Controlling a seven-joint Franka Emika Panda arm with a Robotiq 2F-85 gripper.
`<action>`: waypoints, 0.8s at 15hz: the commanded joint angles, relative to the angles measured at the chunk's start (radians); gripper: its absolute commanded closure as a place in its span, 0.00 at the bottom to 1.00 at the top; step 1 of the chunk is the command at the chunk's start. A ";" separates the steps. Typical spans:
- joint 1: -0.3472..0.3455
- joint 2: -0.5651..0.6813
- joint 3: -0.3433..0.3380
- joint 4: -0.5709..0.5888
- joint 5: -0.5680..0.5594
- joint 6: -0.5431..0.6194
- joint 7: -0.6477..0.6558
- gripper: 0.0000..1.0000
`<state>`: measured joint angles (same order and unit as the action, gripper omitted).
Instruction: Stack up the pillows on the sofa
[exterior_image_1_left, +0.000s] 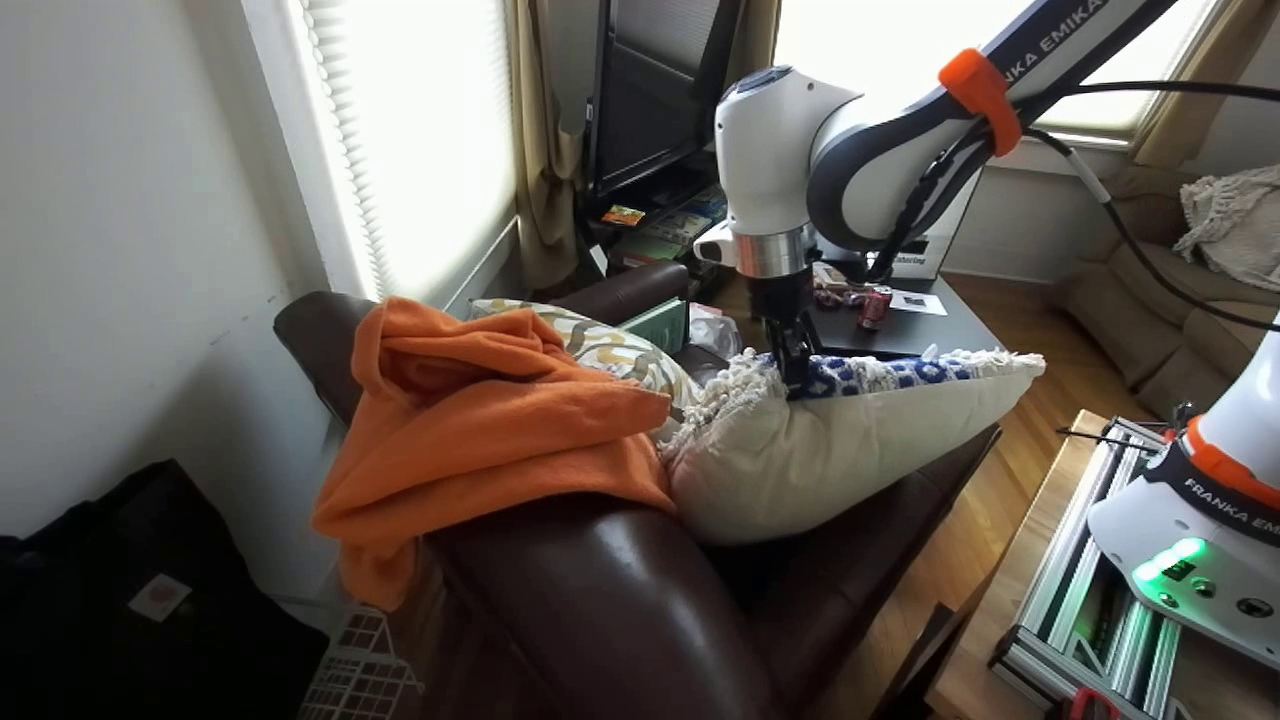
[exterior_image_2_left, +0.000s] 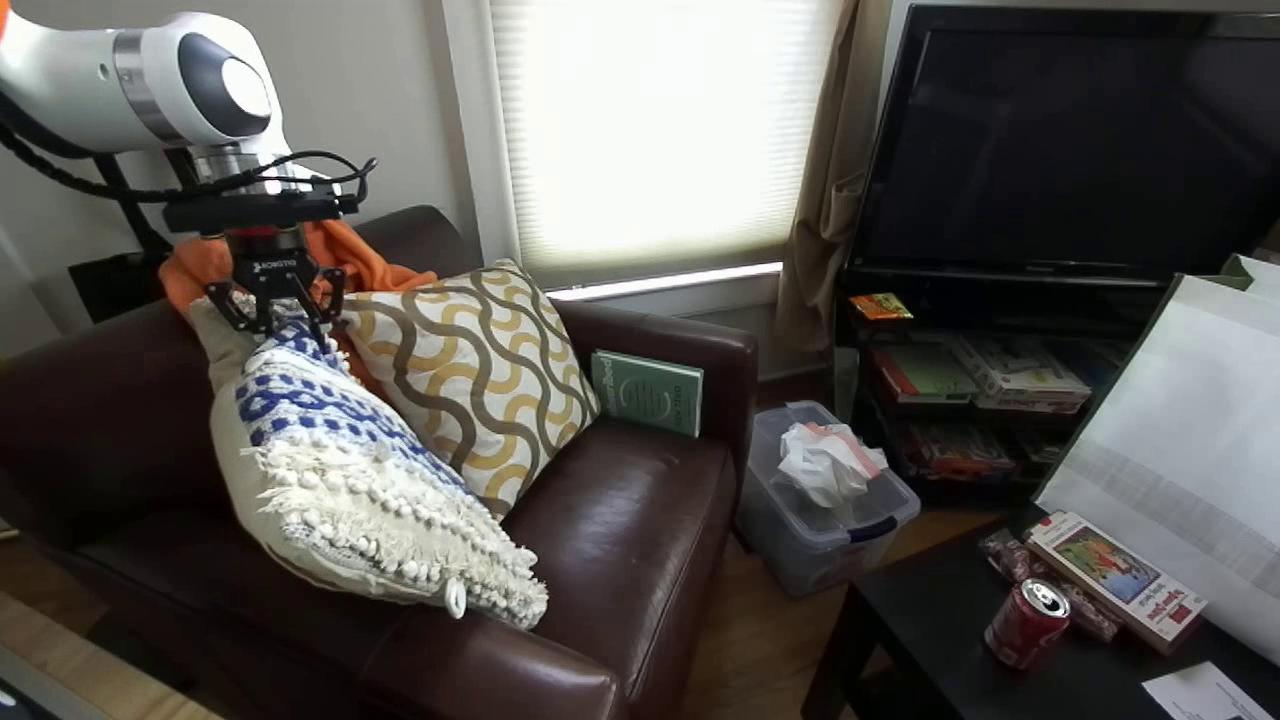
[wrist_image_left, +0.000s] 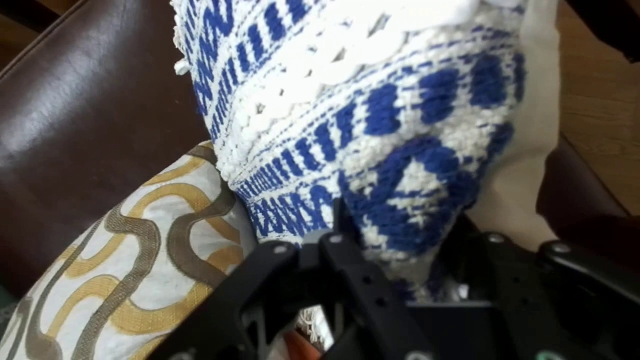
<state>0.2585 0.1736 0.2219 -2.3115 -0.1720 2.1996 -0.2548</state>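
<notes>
Blue and white, the tasselled pillow (exterior_image_2_left: 375, 465) slants down below the claw (exterior_image_2_left: 292, 328), which is closing on its upper end. Over the claw, the arm (exterior_image_1_left: 885, 170) slopes in and its wrist (exterior_image_1_left: 772, 254) points straight down. Just beside the claw leans a wavy-patterned pillow (exterior_image_2_left: 475, 370), with an orange blanket (exterior_image_1_left: 500, 440) also near.

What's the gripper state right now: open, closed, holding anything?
Gripper: about half open, closing on the blue-and-white pillow, fabric bunched between its fingers.
</notes>
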 joint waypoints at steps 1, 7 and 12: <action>-0.037 0.006 -0.002 0.006 0.049 0.000 -0.024 0.86; -0.064 -0.087 0.059 -0.030 0.331 -0.008 -0.260 0.98; -0.034 -0.315 0.079 -0.124 0.451 -0.026 -0.411 0.97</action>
<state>0.2087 0.0556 0.2909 -2.3589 0.2012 2.1985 -0.6082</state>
